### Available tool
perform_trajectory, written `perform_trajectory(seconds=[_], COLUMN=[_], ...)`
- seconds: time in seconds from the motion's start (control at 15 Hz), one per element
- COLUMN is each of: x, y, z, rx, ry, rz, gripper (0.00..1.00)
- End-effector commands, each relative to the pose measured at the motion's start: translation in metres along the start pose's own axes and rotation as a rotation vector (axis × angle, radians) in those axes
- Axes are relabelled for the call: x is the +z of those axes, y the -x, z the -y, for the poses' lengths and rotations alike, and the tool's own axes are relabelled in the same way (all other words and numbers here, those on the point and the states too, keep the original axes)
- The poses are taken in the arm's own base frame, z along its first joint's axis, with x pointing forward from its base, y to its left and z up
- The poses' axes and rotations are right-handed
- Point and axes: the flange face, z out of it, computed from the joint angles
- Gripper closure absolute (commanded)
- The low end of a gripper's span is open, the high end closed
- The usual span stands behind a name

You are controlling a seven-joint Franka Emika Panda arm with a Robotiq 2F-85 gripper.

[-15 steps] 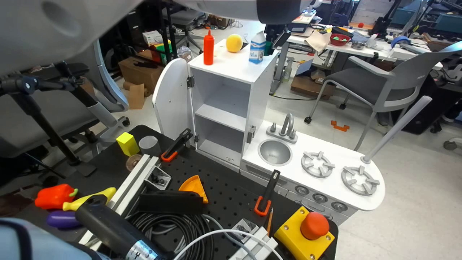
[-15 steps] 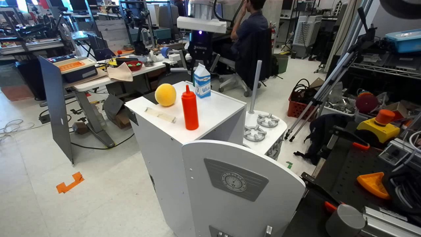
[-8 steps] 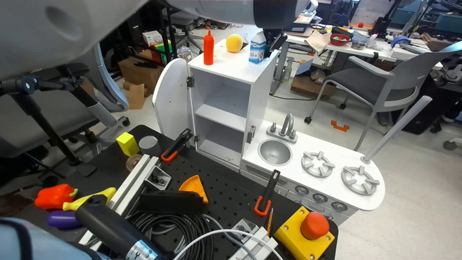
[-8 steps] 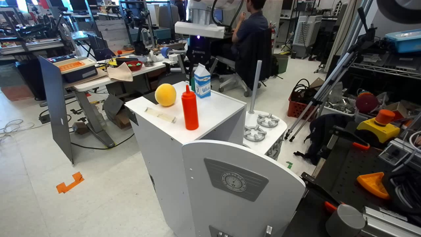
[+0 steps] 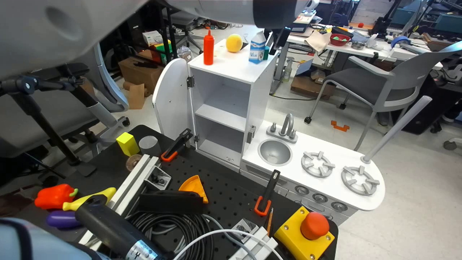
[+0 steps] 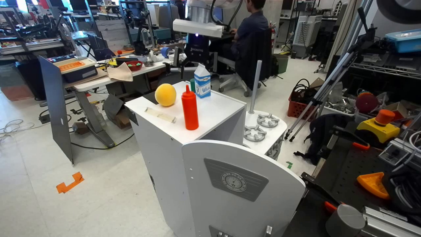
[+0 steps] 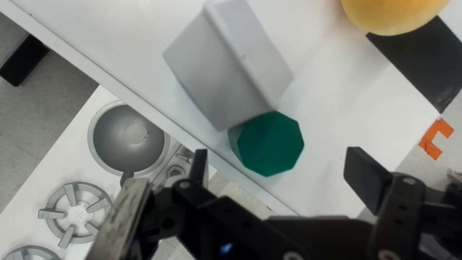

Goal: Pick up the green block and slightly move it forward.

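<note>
Left of the pincer [image 7: 277, 162], which is spread wide and holds nothing, runs the cabinet edge [image 7: 112, 85]; a sideways knock could cause a fall there. Ahead, the milk carton [image 7: 231, 65] almost or really touches the green block [image 7: 270, 144], facing the pincer's gap; a crooked grasp may topple both.

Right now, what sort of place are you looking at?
Likely a robotics lab: in an exterior view, a robot arm hangs over a toy kitchen, beside a perforated black table carrying what looks like an emergency-stop button.

End effector [image 7: 280, 169] has spread clear of the green block [image 7: 270, 142].
</note>
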Motion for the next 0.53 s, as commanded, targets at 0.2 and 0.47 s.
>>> perform_trajectory(seconds=[0.2, 0.47], x=[-0.045, -0.082], y=[0.006, 0.016], z=[0.020, 0.032], rx=[-0.034, -0.074], ry=[-0.101, -0.147], rz=[-0.109, -0.161], gripper=[0.00, 0.00])
